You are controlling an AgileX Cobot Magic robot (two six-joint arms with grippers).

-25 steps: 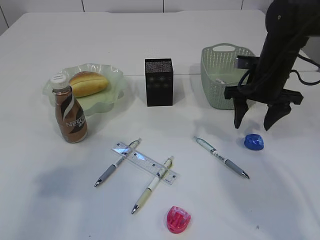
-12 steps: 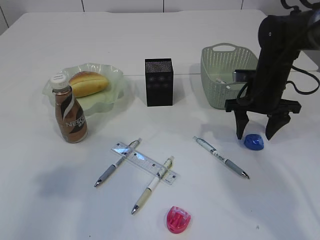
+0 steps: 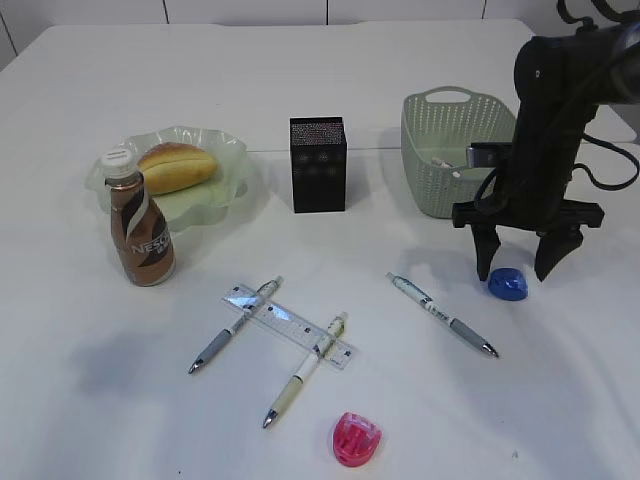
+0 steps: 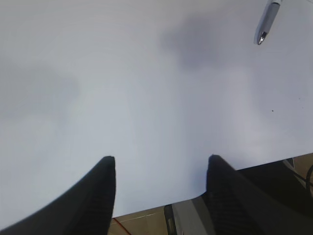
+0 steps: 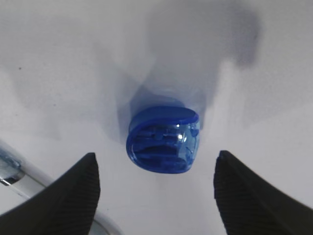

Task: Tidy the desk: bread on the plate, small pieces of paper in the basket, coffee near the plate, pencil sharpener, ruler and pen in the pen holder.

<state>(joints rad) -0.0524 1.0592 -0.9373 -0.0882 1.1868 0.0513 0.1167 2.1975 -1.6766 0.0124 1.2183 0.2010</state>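
My right gripper (image 3: 515, 274) is open, its two fingers down on either side of the blue pencil sharpener (image 3: 508, 285), which also shows between the jaws in the right wrist view (image 5: 164, 139). A pink sharpener (image 3: 356, 439) lies at the front. A clear ruler (image 3: 290, 327) lies across two pens (image 3: 236, 325) (image 3: 305, 369); a third pen (image 3: 443, 315) lies left of the blue sharpener. The bread (image 3: 176, 166) is on the green plate (image 3: 215, 195), the coffee bottle (image 3: 140, 225) beside it. The black pen holder (image 3: 318, 164) stands mid-table. My left gripper (image 4: 159, 164) is open over bare table; a pen tip (image 4: 265, 22) shows beyond it.
The green basket (image 3: 440, 150) stands just behind my right arm, with paper pieces inside. The table's front edge lies right under my left gripper in the left wrist view (image 4: 156, 208).
My right gripper has come down from above and behind the blue sharpener until its fingers straddle it. Nothing else has moved.
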